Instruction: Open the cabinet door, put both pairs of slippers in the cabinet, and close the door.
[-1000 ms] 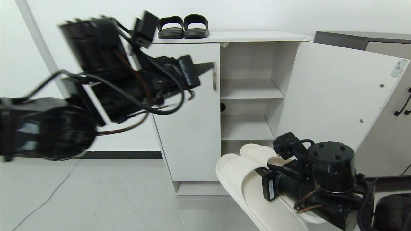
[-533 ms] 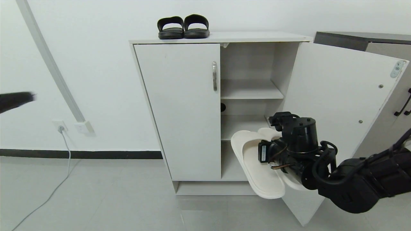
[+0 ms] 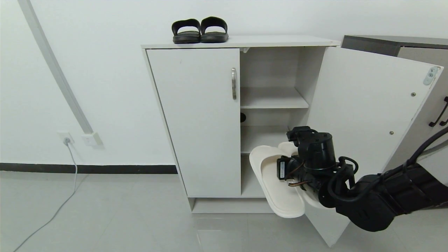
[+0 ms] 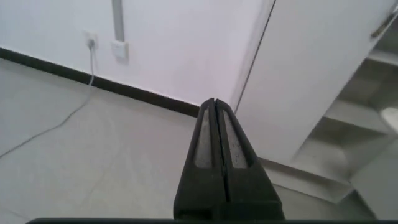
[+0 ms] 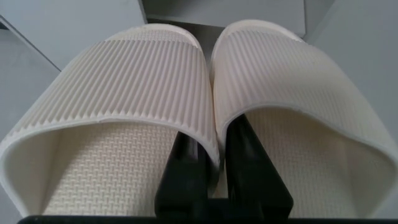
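White wall [image 3: 105, 70] and grey tiled floor [image 3: 105, 217] frame the white cabinet [image 3: 266, 41] standing before me. Its left door [image 3: 199, 122] is shut, the metal handle [image 3: 233, 83] upright at the door's inner edge. Its right door [image 3: 364, 105] is swung wide open, so the upper shelf [image 3: 271, 98] and the lower shelf [image 3: 262, 138] are bare to view.

The black slippers [image 3: 200, 30] sit side by side on the left half of the cabinet's top, above the shut door, and they touch each other.

My right gripper [image 3: 287, 168] holds the white slippers [image 3: 276, 178] in the air in front of the open half. Their toes are close to the front edge of the lower shelf, and their heels hang lower, out over the floor. From the wrist I see one finger under each ribbed strap of the white slippers [image 5: 143, 81], with the two inner strap walls pinched between the jaws of my right gripper [image 5: 214, 163].

My left gripper [image 4: 215, 134] hangs over the floor off the cabinet's left side, its jaws pressed flat together with nothing between them.

A wall socket [image 3: 65, 138] with a cable [image 3: 52, 213] trailing onto the floor is low on the wall, well left of the cabinet. A grey cabinet [image 3: 413, 45] stands behind the open door.
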You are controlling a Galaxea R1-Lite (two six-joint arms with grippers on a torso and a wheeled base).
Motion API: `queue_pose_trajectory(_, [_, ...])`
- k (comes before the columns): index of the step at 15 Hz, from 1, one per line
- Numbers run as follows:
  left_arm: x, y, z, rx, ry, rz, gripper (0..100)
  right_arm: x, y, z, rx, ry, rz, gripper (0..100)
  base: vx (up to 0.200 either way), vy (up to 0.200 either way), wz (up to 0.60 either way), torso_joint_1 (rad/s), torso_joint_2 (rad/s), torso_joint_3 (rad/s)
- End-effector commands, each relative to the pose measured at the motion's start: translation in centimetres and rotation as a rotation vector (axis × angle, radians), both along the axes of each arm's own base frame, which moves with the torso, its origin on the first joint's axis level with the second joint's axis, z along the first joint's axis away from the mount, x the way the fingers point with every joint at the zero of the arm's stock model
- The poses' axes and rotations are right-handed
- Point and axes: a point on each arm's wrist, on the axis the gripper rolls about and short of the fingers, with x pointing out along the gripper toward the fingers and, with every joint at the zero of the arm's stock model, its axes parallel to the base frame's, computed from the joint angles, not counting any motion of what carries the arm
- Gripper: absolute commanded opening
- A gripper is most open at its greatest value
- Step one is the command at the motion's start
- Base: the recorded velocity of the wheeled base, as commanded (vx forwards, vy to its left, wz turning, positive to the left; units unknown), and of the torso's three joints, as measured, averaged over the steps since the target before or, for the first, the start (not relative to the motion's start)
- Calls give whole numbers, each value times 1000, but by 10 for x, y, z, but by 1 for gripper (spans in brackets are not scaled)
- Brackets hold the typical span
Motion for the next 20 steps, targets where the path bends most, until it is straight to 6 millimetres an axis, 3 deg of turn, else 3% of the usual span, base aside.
queue_pose_trajectory(1, [12,-1,-46,69,-8,-15,0,-1,0,-2,-4,5,-1,0,0,0,0,0,0,0])
queue_pose_trajectory(4, [23,-3,-85,82,102,-173,0,-3,2,-6,-13,16,9,0,0,0,0,0,0,0])
queue_pose_trajectory(6, [24,-3,-83,92,80,-189,0,-4,4,-9,-22,22,16,0,0,0,0,0,0,0])
queue_pose_trajectory(8, [22,-1,-84,68,55,-403,0,-7,8,-11,-26,27,30,0,0,0,0,0,0,0])
queue_pose_trajectory(12, [17,0,-85,112,-3,-231,0,-9,12,-12,-28,29,42,0,0,0,0,0,0,0])
queue_pose_trajectory(14, [17,0,-85,112,-4,-257,0,-7,16,-8,-22,10,28,0,0,0,0,0,0,0])
queue_pose_trajectory(18, [17,-1,-85,47,-14,-268,0,31,61,-6,9,-95,-111,0,0,0,0,0,0,0])
queue_pose_trajectory(20, [17,-1,-85,44,-16,-268,0,35,72,-17,-16,-98,-158,0,0,0,0,0,0,0])
